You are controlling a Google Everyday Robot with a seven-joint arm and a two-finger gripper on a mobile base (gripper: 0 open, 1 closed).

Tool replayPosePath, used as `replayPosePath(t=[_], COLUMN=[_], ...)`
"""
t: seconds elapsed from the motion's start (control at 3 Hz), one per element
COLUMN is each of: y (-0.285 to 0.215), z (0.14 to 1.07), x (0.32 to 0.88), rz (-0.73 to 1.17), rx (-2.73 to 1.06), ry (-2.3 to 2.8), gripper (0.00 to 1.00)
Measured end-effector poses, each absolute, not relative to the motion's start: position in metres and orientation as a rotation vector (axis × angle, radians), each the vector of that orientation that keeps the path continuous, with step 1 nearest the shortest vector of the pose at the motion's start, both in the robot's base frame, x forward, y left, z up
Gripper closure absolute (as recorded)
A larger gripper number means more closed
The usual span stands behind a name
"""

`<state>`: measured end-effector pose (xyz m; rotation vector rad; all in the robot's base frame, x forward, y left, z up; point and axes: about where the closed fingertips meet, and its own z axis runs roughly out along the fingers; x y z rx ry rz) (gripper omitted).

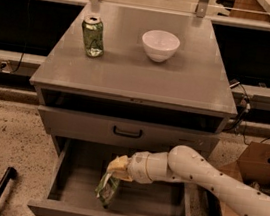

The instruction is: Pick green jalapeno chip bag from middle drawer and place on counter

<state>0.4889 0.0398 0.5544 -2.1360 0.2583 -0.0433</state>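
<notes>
We see the gripper (119,167) over the open middle drawer (63,170), clamped on the top of the green jalapeno chip bag (108,188). The bag hangs beneath it

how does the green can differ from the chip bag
The green can stands upright on the counter; the green jalapeno chip bag hangs from the gripper over the middle drawer. The can is a rigid cylinder; the bag is crinkled and limp. Both are green.
</notes>
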Motion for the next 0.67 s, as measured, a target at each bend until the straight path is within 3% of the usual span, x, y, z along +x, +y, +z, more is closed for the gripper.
replayPosePath(t=[0.67], y=[0.06], z=[0.652], x=[0.468], rz=[-0.081], rx=[-2.074], ry=[0.165], gripper=[1.0])
